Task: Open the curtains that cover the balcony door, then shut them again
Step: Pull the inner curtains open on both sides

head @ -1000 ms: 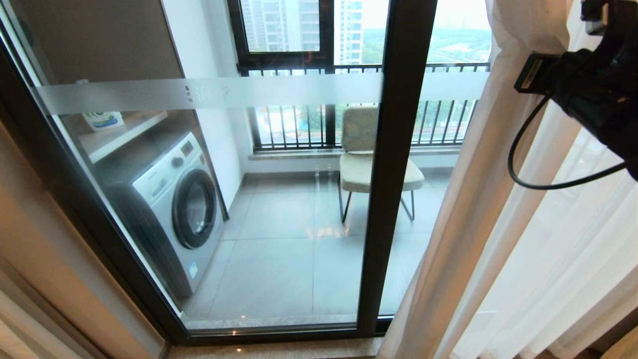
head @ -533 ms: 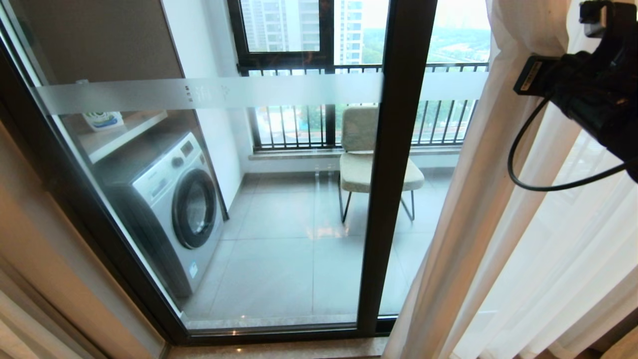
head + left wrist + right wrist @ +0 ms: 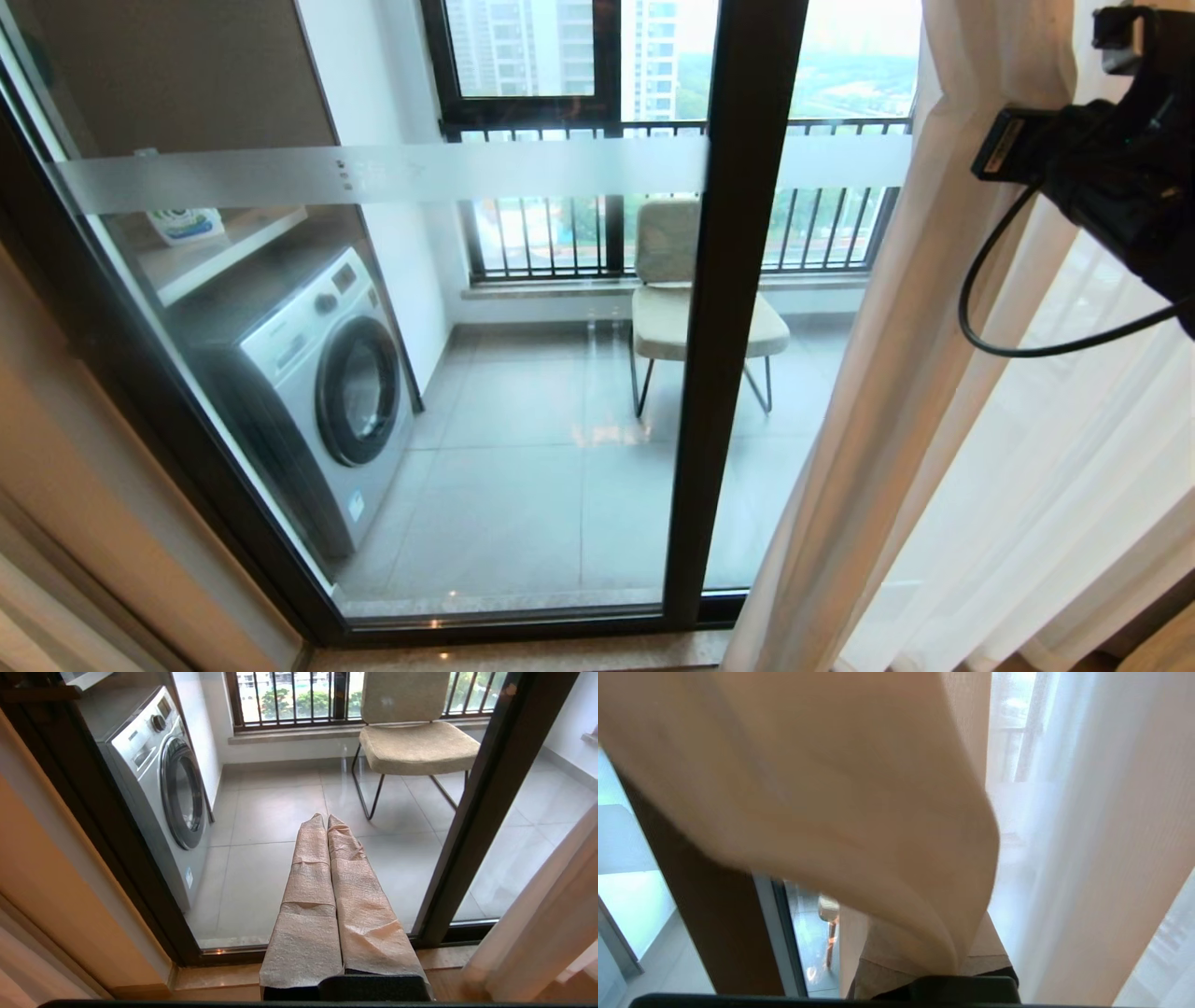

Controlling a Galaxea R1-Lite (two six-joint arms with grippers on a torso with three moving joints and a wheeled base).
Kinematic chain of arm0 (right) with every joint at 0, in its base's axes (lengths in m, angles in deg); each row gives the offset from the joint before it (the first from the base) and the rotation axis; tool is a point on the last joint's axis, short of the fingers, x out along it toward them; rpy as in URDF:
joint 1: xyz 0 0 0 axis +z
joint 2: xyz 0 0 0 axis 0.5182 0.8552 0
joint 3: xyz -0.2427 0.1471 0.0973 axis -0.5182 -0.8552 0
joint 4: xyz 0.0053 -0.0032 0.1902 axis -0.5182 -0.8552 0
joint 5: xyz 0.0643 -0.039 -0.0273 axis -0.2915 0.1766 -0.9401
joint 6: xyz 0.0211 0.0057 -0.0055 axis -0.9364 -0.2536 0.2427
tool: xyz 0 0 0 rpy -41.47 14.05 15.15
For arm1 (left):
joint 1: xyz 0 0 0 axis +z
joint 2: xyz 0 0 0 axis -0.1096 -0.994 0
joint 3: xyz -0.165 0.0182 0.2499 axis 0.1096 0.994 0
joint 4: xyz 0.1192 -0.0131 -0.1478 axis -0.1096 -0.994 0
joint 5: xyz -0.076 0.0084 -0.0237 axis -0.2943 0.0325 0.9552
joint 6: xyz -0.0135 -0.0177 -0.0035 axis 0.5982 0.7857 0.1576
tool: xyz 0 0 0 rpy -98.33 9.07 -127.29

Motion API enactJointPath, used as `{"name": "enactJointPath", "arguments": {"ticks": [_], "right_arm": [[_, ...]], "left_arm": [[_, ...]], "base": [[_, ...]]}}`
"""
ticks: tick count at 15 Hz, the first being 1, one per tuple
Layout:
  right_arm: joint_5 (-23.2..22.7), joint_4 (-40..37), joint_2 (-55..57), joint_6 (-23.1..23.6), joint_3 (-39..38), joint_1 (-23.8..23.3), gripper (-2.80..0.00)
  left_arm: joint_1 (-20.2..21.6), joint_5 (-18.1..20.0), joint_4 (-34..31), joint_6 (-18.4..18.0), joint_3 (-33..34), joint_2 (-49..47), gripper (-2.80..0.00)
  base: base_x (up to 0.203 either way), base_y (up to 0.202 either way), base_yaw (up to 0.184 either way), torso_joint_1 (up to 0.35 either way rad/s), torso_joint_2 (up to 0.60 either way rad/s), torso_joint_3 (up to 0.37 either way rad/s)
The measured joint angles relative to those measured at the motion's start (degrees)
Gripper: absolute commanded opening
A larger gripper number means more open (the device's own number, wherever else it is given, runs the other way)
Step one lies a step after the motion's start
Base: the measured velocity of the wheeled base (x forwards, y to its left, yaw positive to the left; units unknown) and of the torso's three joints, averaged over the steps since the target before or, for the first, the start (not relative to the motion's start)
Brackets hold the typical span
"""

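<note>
The balcony door (image 3: 738, 280) shows as clear glass in black frames with a frosted strip (image 3: 373, 173) across it. The cream curtains (image 3: 896, 373) hang gathered at its right, with the thin white layer (image 3: 1055, 467) behind them. My right arm (image 3: 1111, 177) reaches in high at the right, against the curtain's edge. In the right wrist view, the right gripper (image 3: 927, 956) is shut on a fold of curtain (image 3: 831, 788) that hides its fingertips. The left gripper (image 3: 326, 820) is held low, shut and empty, facing the glass.
Behind the glass stand a washing machine (image 3: 317, 392) at the left and a padded chair (image 3: 667, 299) by the railing. A stone threshold (image 3: 523, 653) runs under the door. A beige wall (image 3: 112, 485) borders the left side.
The whole view has drifted slightly left. The curtain's edge now sits a little farther right of the door's middle frame, baring slightly more glass. The left arm has moved slightly.
</note>
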Motion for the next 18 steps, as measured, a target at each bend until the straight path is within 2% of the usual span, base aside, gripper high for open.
{"name": "enactJointPath", "arguments": {"ticks": [6,18], "right_arm": [[0.1,-0.2,0.3,-1.9,-0.1,-1.2,-2.80],[0.1,-0.1,0.4,-2.0,0.0,-4.6,-2.80]], "left_arm": [[0.0,0.0,0.0,0.0,0.0,0.0,-2.80],[0.0,0.0,0.0,0.0,0.0,0.0,-2.80]], "base": [[0.000,-0.176,0.008,0.004,0.00,0.002],[0.000,-0.175,0.006,0.001,0.00,0.003]]}}
